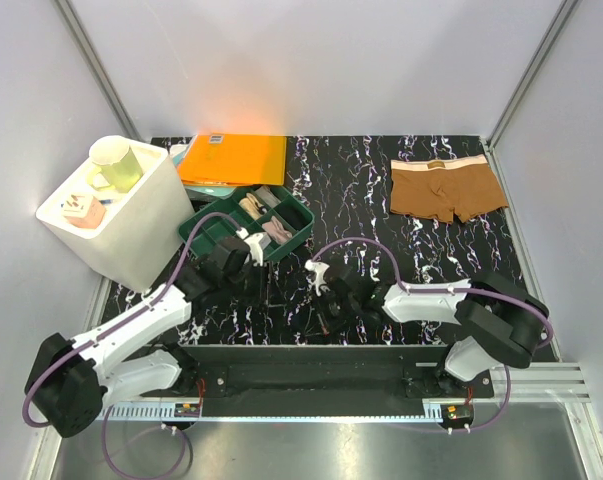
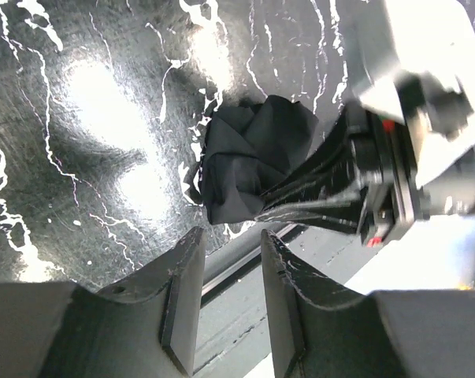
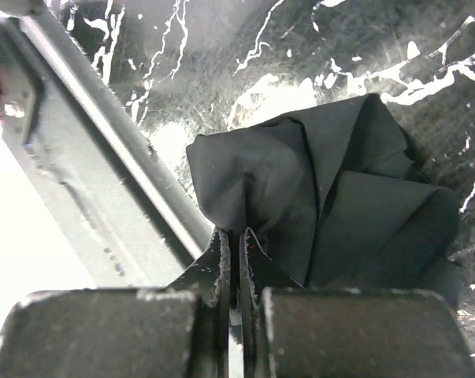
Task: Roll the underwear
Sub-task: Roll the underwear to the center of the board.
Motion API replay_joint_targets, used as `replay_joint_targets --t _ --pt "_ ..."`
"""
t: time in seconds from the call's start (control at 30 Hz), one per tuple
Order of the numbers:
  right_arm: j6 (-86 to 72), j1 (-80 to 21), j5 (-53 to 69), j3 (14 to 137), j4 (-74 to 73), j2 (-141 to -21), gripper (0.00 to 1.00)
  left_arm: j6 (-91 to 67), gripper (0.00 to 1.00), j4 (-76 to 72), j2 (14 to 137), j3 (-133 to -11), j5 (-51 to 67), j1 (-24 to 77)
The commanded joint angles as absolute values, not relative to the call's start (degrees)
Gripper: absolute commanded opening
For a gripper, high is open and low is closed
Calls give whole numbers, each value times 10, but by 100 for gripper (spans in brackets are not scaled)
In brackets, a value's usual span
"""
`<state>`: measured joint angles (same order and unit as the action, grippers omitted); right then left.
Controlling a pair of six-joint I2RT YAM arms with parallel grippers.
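Centrally placed item: black underwear point(image 3: 339, 197), bunched into a creased bundle on the marbled black table point(image 1: 361, 200), close to its near edge and just beside the metal rail point(image 3: 103, 157).
Right gripper point(image 3: 239, 236): jaws pressed together, pinching a fold at the near side of the black underwear.
Left gripper point(image 2: 231, 236): jaws set narrowly apart with nothing between them; fingertips near the bundle but not touching it.
Relation of grippers: the two face each other across the bundle, the right gripper's fingers reaching it from the opposite side in the left wrist view.
Brown underwear point(image 1: 446, 190): spread flat at the far right of the table, pale waistband toward the back wall, well apart from both arms.
Green tray point(image 1: 193, 232): far left of centre, holding several folded fabric pieces.
Orange folder point(image 1: 231, 158): behind the tray.
White box point(image 1: 146, 240): at the table's left edge, a pale green cup point(image 1: 116, 165) on top.
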<state>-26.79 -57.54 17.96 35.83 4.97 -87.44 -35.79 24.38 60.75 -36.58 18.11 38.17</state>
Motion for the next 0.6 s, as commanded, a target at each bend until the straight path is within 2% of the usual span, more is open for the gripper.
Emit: replay_joint_targets --t 0.0,0.2,0.57 --pt "-307 -541 294 353 85 -874 0 -344 37 238 570 -353 170 380" --pt "-366 -510 386 352 163 -910 0 -346 37 211 553 -333 178 381" --pt "-428 -457 377 302 211 -932 0 -386 37 85 572 -263 203 400"
